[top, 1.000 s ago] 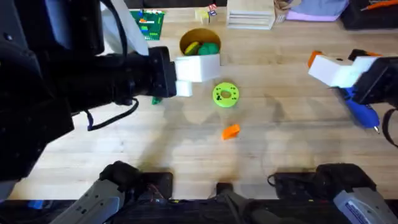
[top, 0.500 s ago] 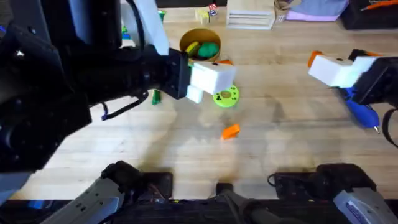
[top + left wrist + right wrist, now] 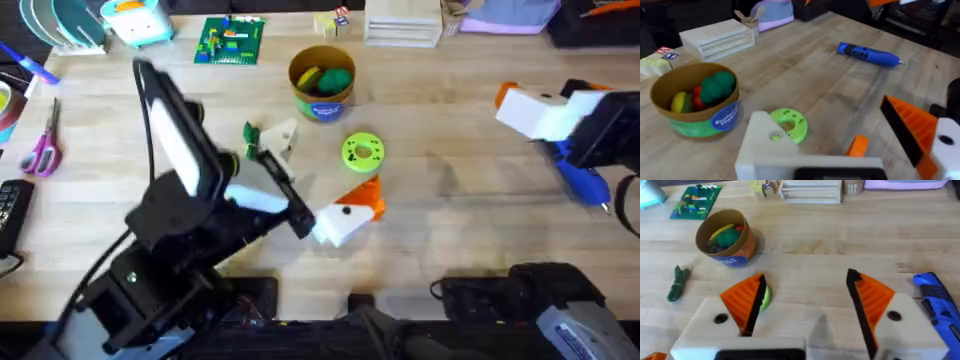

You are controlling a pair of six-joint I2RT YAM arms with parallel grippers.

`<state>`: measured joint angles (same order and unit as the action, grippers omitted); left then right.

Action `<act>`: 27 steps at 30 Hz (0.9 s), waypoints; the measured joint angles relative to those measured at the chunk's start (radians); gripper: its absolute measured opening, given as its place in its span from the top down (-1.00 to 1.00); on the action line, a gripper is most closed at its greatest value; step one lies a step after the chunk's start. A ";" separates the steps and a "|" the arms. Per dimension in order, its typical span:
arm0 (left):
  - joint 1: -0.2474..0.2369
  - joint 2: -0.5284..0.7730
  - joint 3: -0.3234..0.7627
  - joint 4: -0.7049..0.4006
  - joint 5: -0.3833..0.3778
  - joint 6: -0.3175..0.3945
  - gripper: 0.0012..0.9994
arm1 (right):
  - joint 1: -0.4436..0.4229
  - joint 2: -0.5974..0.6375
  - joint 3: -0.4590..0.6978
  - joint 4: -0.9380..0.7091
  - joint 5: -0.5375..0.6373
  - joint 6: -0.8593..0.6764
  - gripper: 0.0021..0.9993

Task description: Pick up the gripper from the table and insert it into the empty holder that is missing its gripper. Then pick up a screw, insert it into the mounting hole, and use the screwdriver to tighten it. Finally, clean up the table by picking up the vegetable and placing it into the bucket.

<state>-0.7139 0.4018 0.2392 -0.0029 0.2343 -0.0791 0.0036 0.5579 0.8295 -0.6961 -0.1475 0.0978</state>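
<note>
Left gripper (image 3: pixel 345 215) hung low with its fingers spread, right over the loose orange gripper (image 3: pixel 857 145), nothing grasped. Right gripper (image 3: pixel 807 312) idled agape at three o'clock above the blue screwdriver (image 3: pixel 582 184); the vegetable (image 3: pixel 250 134) lay at ten o'clock, the bucket (image 3: pixel 322 88) at twelve.

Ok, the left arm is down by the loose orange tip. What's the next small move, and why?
Probably bring the right gripper across toward the loose orange gripper, jaws open. The plain white holder is the left gripper's own finger, so the left arm can hardly fit the tip itself. The right gripper is open and empty, with both pads orange.
</note>
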 joint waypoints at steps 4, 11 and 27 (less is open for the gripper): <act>0.000 -0.168 -0.108 -0.024 -0.021 0.000 -0.99 | 0.000 0.000 0.000 0.000 0.000 0.000 -0.99; 0.000 -0.400 -0.207 -0.115 -0.048 0.001 -0.99 | 0.000 0.000 0.000 0.000 0.000 0.000 -0.98; 0.000 -0.396 -0.208 -0.120 -0.101 0.024 -0.98 | 0.000 0.000 0.000 0.000 0.000 0.000 -0.98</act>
<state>-0.7139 0.0055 0.0307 -0.1226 0.1337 -0.0555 0.0036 0.5579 0.8295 -0.6964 -0.1478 0.0978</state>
